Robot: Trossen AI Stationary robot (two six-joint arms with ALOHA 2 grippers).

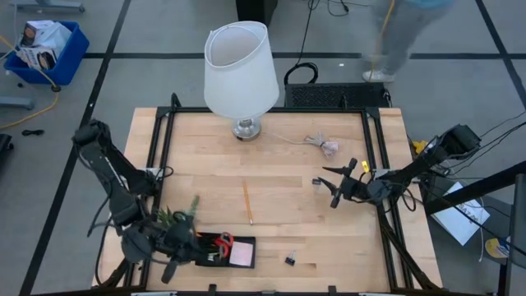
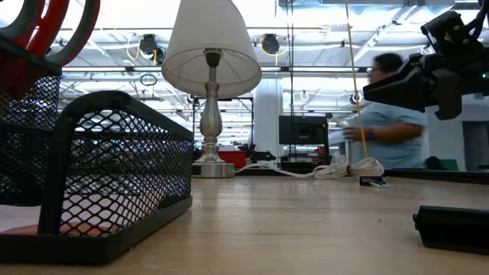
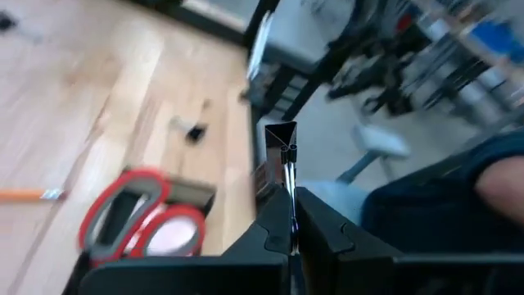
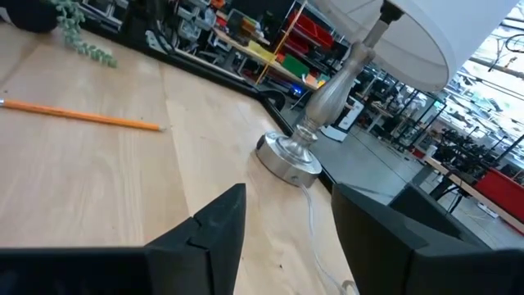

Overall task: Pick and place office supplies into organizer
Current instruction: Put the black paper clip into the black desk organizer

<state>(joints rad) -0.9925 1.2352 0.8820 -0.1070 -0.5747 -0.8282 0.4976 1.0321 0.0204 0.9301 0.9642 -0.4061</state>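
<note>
The left gripper (image 1: pixel 170 267) hovers just beside the organizer (image 1: pixel 246 241), fingers (image 3: pixel 278 221) pressed together and holding a binder clip. The scissors (image 1: pixel 223 241) and pink pad (image 1: pixel 242 255) sit inside it. The right gripper (image 1: pixel 337 185), fingers apart, hangs well beyond the pencil (image 1: pixel 247 202), with a clip (image 1: pixel 291 260) near the tray.

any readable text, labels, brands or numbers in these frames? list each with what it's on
None can be read.
Box in the blue bin beside the table: printed packaging, too small to read.
Papers on the floor by the right arm's base: marks too small to read.
Shelving in the room behind the lamp: coloured items, blurred, no legible lettering.
Lamp, organizer, scissors, pencil: no markings show.
</note>
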